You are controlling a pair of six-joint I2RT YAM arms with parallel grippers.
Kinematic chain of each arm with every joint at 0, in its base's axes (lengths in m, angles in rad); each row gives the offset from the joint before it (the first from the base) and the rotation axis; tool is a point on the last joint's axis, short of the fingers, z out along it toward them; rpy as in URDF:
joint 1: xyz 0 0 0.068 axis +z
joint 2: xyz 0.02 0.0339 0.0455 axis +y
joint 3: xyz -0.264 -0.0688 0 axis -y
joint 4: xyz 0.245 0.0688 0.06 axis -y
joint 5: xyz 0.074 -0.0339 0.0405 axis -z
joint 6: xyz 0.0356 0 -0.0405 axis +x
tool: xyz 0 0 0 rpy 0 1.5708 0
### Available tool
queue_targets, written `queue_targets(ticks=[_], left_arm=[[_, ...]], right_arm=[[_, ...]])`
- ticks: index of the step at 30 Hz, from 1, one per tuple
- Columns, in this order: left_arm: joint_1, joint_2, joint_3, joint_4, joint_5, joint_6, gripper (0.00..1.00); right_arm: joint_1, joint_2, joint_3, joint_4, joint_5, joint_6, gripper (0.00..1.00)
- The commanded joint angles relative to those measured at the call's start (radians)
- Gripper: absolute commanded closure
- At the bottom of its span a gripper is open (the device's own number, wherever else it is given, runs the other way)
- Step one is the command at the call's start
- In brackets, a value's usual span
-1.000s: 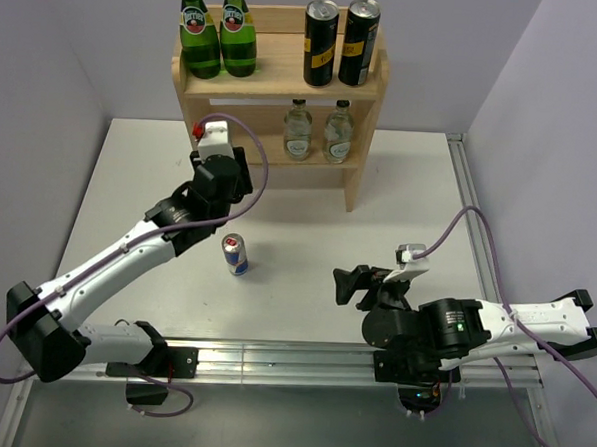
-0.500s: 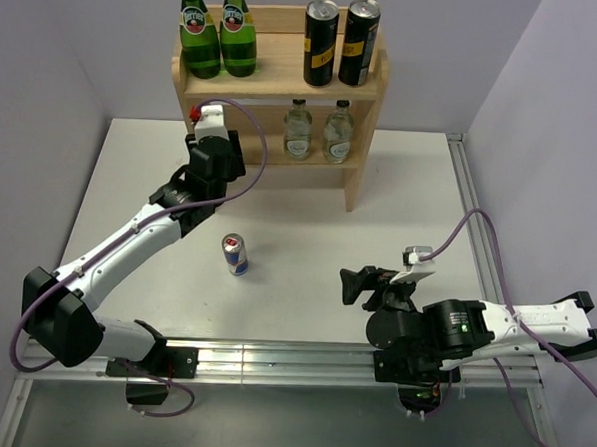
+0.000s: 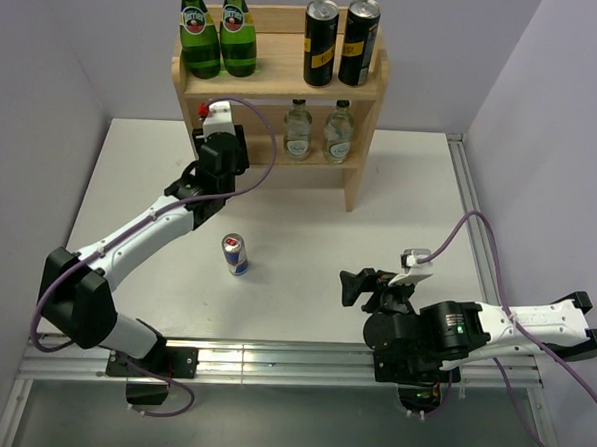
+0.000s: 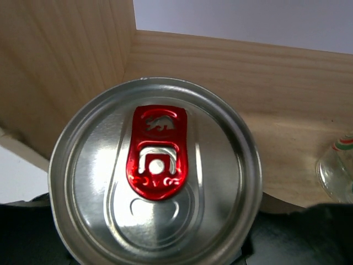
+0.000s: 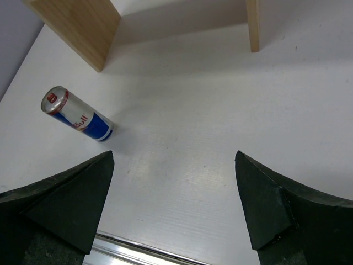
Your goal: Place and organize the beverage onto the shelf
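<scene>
My left gripper (image 3: pixel 221 139) is shut on a slim silver can with a red tab (image 4: pixel 157 176) and holds it at the left end of the lower tier of the wooden shelf (image 3: pixel 276 70). The top view hides that can under the wrist. Another slim blue-silver-red can (image 3: pixel 236 254) stands on the table, also seen in the right wrist view as the can (image 5: pixel 78 115). Two black-and-yellow cans (image 3: pixel 338 43) stand on the top tier. Two clear bottles (image 3: pixel 318 131) stand on the lower tier. My right gripper (image 3: pixel 360 285) hangs open over the table.
Two large green glass bottles (image 3: pixel 217 34) stand at the left of the shelf's top tier. The shelf's left panel (image 4: pixel 66 61) is close beside the held can. A metal rail (image 3: pixel 271 357) runs along the near table edge.
My left arm has carried the can toward the shelf, into the lower tier's left end. The right arm has barely shifted.
</scene>
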Motion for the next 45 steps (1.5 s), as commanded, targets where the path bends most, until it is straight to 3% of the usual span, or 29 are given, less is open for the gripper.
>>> queue_targets(ticks=[1, 19, 23, 27, 40, 41, 44, 45], left_arm=[[0.009, 0.018, 0.078, 0.136, -0.035, 0.033, 1.0], [0.036, 0.141, 0.158, 0.175, -0.149, 0.052, 0.99], [0.044, 0.136, 0.142, 0.194, -0.16, 0.036, 0.85], [0.046, 0.124, 0.106, 0.221, -0.167, 0.024, 0.56], [0.047, 0.136, 0.076, 0.287, -0.243, 0.025, 0.52], [0.047, 0.142, 0.082, 0.284, -0.246, 0.019, 0.5], [0.046, 0.158, 0.089, 0.284, -0.247, 0.019, 0.28], [0.046, 0.159, 0.091, 0.288, -0.246, 0.021, 0.25]], right_arm=[[0.006, -0.006, -0.007, 0.013, 0.04, 0.03, 0.03], [0.006, 0.011, -0.026, 0.042, 0.037, 0.019, 0.03], [0.006, 0.014, -0.033, 0.054, 0.035, 0.016, 0.03], [0.005, 0.023, -0.033, 0.065, 0.034, 0.013, 0.03], [0.006, 0.038, -0.042, 0.115, 0.029, -0.018, 0.03], [0.006, 0.037, -0.044, 0.117, 0.029, -0.018, 0.03], [0.006, 0.037, -0.044, 0.126, 0.029, -0.03, 0.03], [0.006, 0.038, -0.047, 0.134, 0.029, -0.035, 0.03]])
